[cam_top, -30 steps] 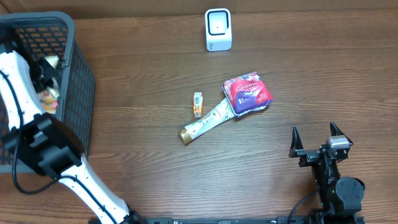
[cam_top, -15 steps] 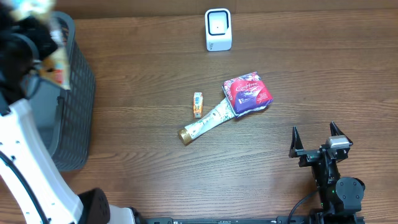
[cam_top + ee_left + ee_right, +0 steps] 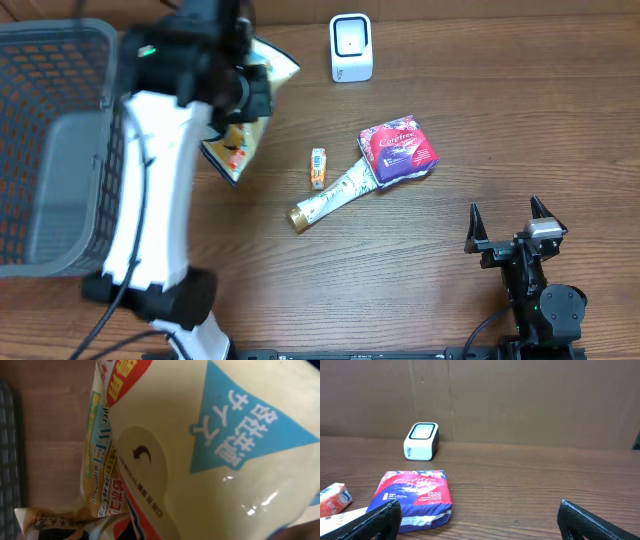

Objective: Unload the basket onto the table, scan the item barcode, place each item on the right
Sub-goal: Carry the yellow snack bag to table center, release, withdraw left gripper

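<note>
**Left arm.** The left gripper (image 3: 248,98) is gripping the yellow wet-wipe pack (image 3: 233,150), its jaws closed tight on it. It is holding the pack in the upper left of the overhead frame, between the grey mesh basket (image 3: 60,150) and the white scanner (image 3: 350,47). The pack is hanging tilted, with one corner pointing toward the top of the frame and the other end drooping toward the lower left. Whether that lower end is touching the table (image 3: 470,80) cannot be told.

In the left wrist view the pack is filling nearly the whole frame. It is showing a blue triangle with white characters and the word WET. The fingers are hidden there.

**Right arm.** The right gripper (image 3: 505,212) is sitting at the lower right of the overhead frame, jaws spread wide and holding nothing.

**Other items.** A purple packet (image 3: 398,148), a small orange carton (image 3: 318,167) and a cream tube (image 3: 330,198) are lying in the centre of the frame. The tube's upper end is meeting the packet, and the carton is lying just beside the tube.
</note>
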You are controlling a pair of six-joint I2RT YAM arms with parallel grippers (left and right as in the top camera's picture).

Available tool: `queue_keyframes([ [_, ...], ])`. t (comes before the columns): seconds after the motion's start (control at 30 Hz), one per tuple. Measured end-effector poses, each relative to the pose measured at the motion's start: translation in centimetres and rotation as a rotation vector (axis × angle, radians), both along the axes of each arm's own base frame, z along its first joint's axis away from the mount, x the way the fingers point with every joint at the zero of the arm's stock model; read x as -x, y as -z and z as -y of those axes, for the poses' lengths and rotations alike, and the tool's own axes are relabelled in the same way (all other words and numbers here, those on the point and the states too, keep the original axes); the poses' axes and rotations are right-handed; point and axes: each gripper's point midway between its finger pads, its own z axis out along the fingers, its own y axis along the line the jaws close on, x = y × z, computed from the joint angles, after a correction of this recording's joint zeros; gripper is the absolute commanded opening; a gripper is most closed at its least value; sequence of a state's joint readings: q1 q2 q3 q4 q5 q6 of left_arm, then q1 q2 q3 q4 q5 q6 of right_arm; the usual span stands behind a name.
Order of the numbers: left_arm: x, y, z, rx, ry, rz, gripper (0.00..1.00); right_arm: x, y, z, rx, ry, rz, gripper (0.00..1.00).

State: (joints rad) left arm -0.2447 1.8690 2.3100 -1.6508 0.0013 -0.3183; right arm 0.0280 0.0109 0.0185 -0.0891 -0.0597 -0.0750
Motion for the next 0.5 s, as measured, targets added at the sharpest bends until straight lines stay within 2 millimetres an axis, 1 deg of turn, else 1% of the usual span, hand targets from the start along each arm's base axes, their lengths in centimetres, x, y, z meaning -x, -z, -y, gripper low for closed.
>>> queue_keyframes([
  [0.1,-1.0,2.8,0.9,-0.047,-0.001,-0.070,0.04,0.0,0.0,0.0,0.000,0.000,-0.001,1.00],
  [0.17,-1.8,5.3,1.4,-0.073,-0.009,-0.131,0.04,0.0,0.0,0.0,0.000,0.000,0.000,1.00],
  [0.2,-2.1,6.1,1.5,-0.080,-0.013,-0.150,0.04,0.0,0.0,0.0,0.000,0.000,0.000,1.00],
  [0.3,-3.0,9.7,1.8,-0.112,-0.032,-0.235,0.04,0.0,0.0,0.0,0.000,0.000,0.000,1.00],
  [0.4,-3.2,12.5,1.7,-0.139,-0.042,-0.312,0.04,0.0,0.0,0.0,0.000,0.000,-0.001,1.00],
  [0.43,-3.1,13.8,1.7,-0.152,-0.046,-0.352,0.04,0.0,0.0,0.0,0.000,0.000,0.000,1.00],
  [0.5,-2.8,15.3,1.6,-0.167,-0.047,-0.403,0.04,0.0,0.0,0.0,0.000,0.000,0.000,1.00],
])
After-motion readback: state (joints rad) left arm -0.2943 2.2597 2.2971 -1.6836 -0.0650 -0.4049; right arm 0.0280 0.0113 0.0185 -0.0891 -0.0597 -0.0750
